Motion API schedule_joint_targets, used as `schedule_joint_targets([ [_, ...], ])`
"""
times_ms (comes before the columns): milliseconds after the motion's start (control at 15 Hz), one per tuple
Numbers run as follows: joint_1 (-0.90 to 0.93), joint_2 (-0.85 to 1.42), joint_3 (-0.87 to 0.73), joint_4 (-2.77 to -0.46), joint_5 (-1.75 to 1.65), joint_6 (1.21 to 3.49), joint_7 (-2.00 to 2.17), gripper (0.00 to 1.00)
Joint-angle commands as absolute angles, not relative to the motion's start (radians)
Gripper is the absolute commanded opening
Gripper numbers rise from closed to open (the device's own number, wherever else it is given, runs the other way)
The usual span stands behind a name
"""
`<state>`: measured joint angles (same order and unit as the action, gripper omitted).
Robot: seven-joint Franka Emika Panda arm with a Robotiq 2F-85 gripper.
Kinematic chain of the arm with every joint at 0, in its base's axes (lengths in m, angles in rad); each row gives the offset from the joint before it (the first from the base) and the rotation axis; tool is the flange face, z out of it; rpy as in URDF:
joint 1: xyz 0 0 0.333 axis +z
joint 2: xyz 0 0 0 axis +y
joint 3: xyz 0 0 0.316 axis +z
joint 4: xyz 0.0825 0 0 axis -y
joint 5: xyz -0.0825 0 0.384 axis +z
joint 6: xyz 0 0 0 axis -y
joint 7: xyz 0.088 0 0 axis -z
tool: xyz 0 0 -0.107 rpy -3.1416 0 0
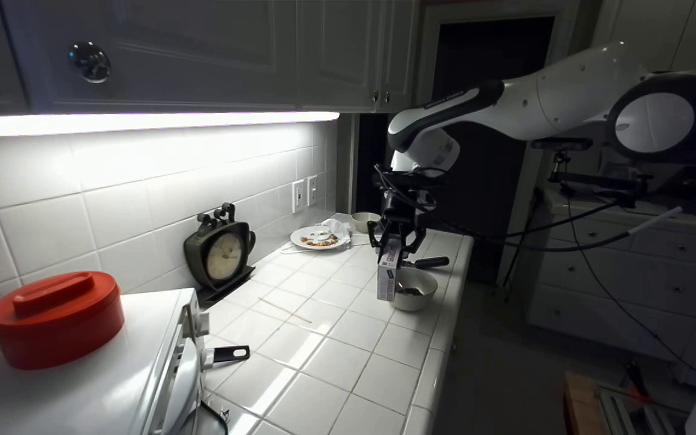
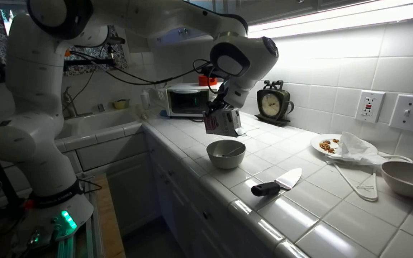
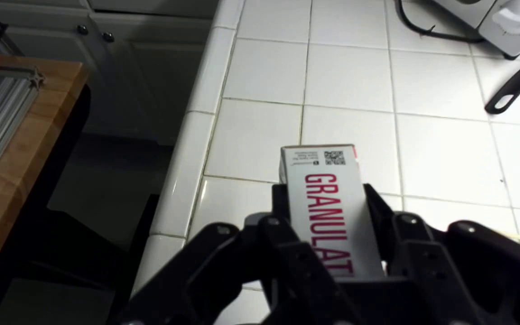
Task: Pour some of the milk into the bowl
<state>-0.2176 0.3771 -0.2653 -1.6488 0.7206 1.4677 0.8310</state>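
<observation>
The milk is a small whitish-grey carton (image 2: 224, 122) with reddish lettering; its side reads GRANULAT in the wrist view (image 3: 321, 203). My gripper (image 3: 325, 198) has one finger on each side of the carton and is shut on it. In an exterior view the carton (image 1: 388, 279) hangs below my gripper (image 1: 395, 241). It is tilted onto its side in the air, with a torn flap at its lower end. The pale grey-white bowl (image 2: 226, 160) stands on the counter below the carton, with a thin utensil and something dark inside (image 1: 413, 302). No stream shows. The bowl is not clearly visible in the wrist view.
A black-handled cake server (image 2: 267, 188) lies near the bowl. A plate with food and a napkin (image 2: 316, 141) and another bowl (image 2: 411, 179) stand farther along. The scale-like clock (image 1: 221, 254) is by the wall. A toaster oven carries a red lidded container (image 1: 58, 320).
</observation>
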Motion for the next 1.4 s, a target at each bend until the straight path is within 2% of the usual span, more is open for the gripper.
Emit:
schedule_joint_targets([
  [0,-0.191,0.323,-0.261,-1.703,0.650,1.551,0.866,0.16],
  [733,-0.124,0.174,-0.230,-1.869,0.461,1.697,0.925,0.16],
  [1333,-0.044,-0.054,-0.107,-2.112,0.132,1.925,0.858,0.16],
])
